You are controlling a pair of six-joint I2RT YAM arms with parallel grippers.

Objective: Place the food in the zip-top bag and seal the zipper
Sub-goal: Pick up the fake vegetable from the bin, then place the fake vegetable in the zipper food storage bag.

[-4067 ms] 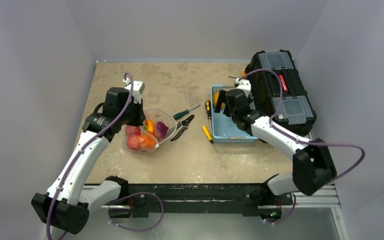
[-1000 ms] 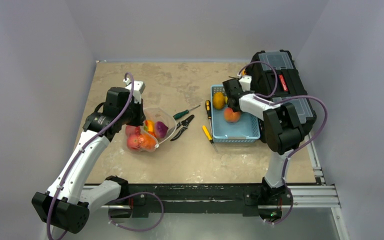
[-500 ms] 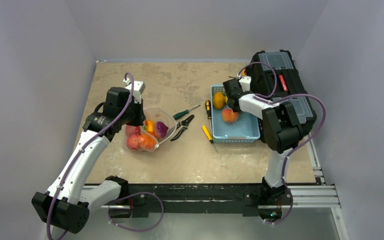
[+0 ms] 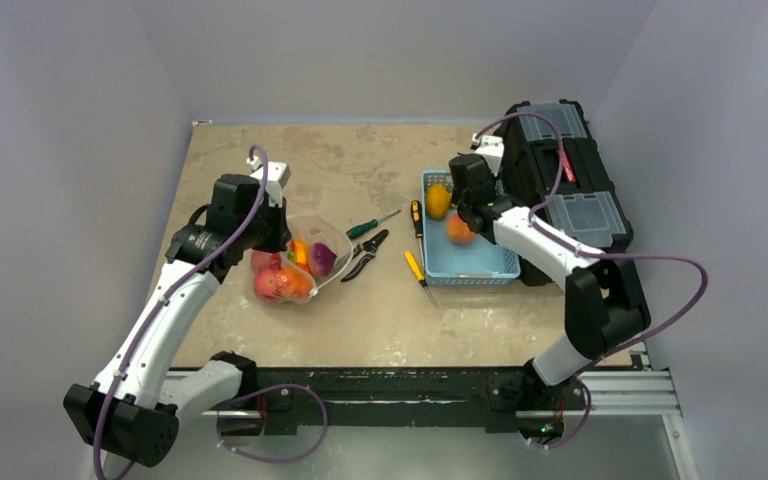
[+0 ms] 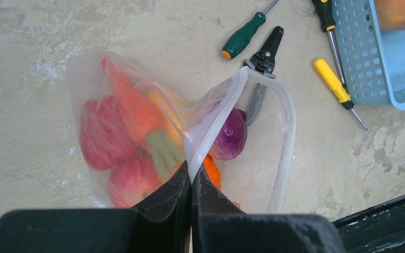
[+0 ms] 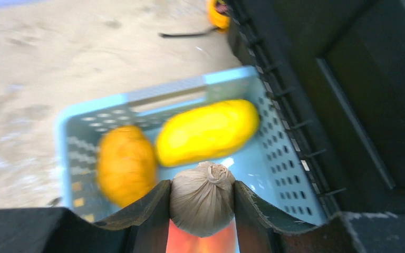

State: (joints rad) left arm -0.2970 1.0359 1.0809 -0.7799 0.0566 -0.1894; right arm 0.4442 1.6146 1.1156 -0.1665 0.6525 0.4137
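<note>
The clear zip-top bag (image 5: 111, 105) lies on the table with its mouth open, holding red, orange and purple food (image 5: 231, 138). My left gripper (image 5: 191, 176) is shut on the zipper (image 5: 219, 113) at the left side of the mouth. My right gripper (image 6: 202, 195) hovers over the light blue basket (image 4: 470, 278), shut on a whitish garlic-like bulb (image 6: 200, 211). In the basket lie a yellow piece (image 6: 206, 132), an orange piece (image 6: 125, 164) and a reddish-orange piece (image 4: 459, 229) under the bulb.
A black toolbox (image 4: 565, 190) stands right against the basket. Between bag and basket lie a green-handled screwdriver (image 4: 372, 225), black pliers (image 4: 365, 253) and two yellow-handled screwdrivers (image 4: 415, 268).
The right jaws have narrowed onto the whitish bulb over the basket, and the right arm's elbow has swung out to the right. The left arm and bag have not moved.
</note>
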